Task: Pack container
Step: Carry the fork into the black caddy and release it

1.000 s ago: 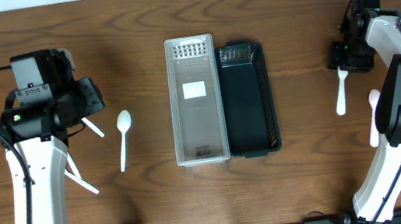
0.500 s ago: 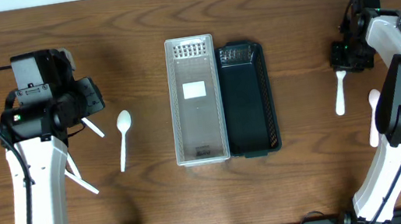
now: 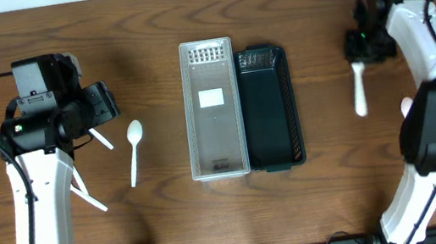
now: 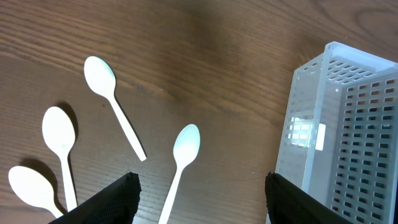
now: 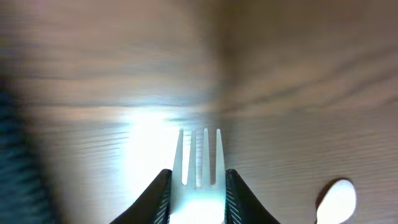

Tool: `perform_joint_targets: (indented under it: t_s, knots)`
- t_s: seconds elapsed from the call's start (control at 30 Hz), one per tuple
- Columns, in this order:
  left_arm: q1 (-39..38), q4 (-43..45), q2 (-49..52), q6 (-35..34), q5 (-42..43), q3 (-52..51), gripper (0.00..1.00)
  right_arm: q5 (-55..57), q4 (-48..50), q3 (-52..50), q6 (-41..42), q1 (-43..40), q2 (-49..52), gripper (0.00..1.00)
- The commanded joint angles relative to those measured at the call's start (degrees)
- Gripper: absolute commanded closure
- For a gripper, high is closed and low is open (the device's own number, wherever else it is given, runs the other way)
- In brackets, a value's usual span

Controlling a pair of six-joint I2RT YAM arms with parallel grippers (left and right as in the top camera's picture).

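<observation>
A white slotted container (image 3: 214,110) and a dark green one (image 3: 268,108) lie side by side at the table's middle. My right gripper (image 3: 360,57) is shut on a white plastic fork (image 3: 358,92); its tines (image 5: 199,158) stick out between the fingers in the right wrist view. My left gripper (image 3: 101,113) is open and empty, above several white spoons; one spoon (image 3: 133,151) lies left of the white container. The left wrist view shows spoons (image 4: 180,162) (image 4: 112,102) and the white container's corner (image 4: 339,137).
Another white spoon (image 3: 405,108) lies at the right, by my right arm; it also shows in the right wrist view (image 5: 336,200). More white utensils (image 3: 87,194) lie under my left arm.
My right gripper has lifted the fork and carried it left, toward the containers. The left arm has not moved.
</observation>
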Motion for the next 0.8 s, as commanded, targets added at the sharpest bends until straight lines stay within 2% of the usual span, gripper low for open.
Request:
perform_joint_targets:
  t_s: [0.0, 0.1, 0.27, 0.5, 0.7, 0.77]
  knots:
    - [0.13, -0.17, -0.11, -0.26, -0.50, 1.09, 0.33, -0.85, -1.14, 3.50, 4.96, 7.56, -6.27, 0.93]
    - [0.13, -0.35, -0.11, -0.26, -0.50, 1.09, 0.33, -0.81, -1.01, 3.69, 9.22, 14.62, -7.54, 0.87]
    - [0.13, -0.42, -0.11, -0.26, -0.50, 1.09, 0.32, 2.71, -0.96, 3.54, 17.05, 23.98, -5.53, 0.89]
    - [0.13, -0.83, -0.11, -0.24, -0.50, 1.05, 0.33, 2.60, -2.43, 3.37, 25.59, 29.64, 3.13, 0.91]
    - [0.13, -1.01, -0.11, 0.24, -0.52, 1.03, 0.33, 0.94, -2.62, 3.37, 24.79, 31.04, 7.58, 0.69]
    - [0.13, -1.01, -0.11, 0.26, -0.52, 1.03, 0.32, 0.96, -2.27, 3.93, 23.34, 30.95, 6.73, 0.52]
